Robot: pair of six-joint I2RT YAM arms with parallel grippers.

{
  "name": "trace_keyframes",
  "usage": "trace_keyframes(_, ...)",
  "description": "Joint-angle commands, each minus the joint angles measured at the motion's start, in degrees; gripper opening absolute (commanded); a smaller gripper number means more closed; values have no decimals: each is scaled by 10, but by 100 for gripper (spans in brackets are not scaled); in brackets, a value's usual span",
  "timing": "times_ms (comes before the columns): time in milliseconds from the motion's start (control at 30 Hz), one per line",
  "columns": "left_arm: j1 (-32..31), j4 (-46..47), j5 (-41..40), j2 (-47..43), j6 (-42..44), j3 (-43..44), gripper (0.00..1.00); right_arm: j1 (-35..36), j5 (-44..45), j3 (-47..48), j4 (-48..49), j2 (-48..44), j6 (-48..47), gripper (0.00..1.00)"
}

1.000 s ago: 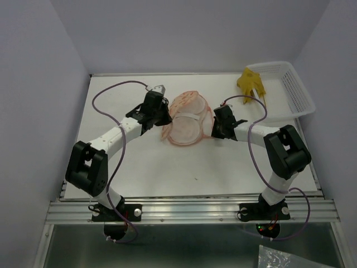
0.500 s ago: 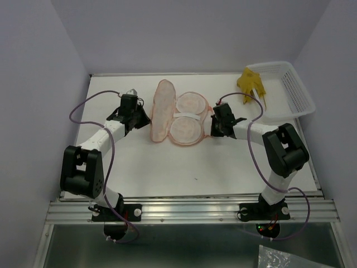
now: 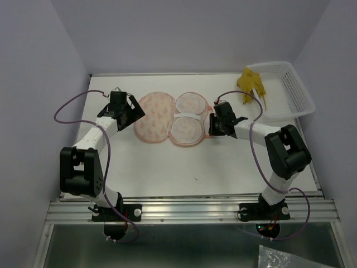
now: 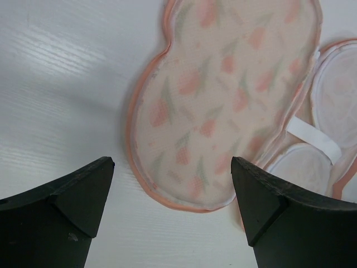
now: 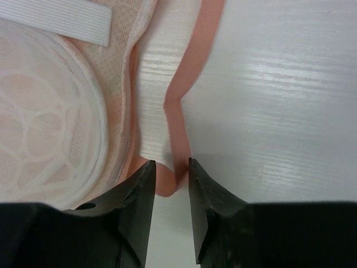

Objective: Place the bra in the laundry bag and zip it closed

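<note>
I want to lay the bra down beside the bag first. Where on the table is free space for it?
The widest bare patch is the near half of the table, between the two arms, in front of the open laundry bag. The far right is crowded: the right gripper, the bra and the basket.

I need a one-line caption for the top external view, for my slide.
The peach patterned clamshell laundry bag lies open; the mustard-yellow fabric bra rests against the white lattice basket.

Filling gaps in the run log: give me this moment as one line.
laundry bag: open flat | left gripper: open, empty | right gripper: opening at pink loop | bra: on basket rim, not bagged
</note>
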Motion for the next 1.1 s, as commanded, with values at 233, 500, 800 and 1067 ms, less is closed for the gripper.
trace_keyframes(233, -62, 29, 27, 7, 19, 46, 99, 1, 37, 22, -38, -89, 8, 80)
trace_keyframes(500, -156, -17, -23, 186, 61, 207, 99, 1, 50, -10, -43, -138, 25, 100)
trace_keyframes(800, -155, -67, -70, 300, 67, 300, 99, 1, 91, -43, -61, -179, 25, 100)
trace_keyframes(1067, -120, -51, -60, 312, 54, 260, 99, 1, 121, -53, -73, -197, 27, 100)
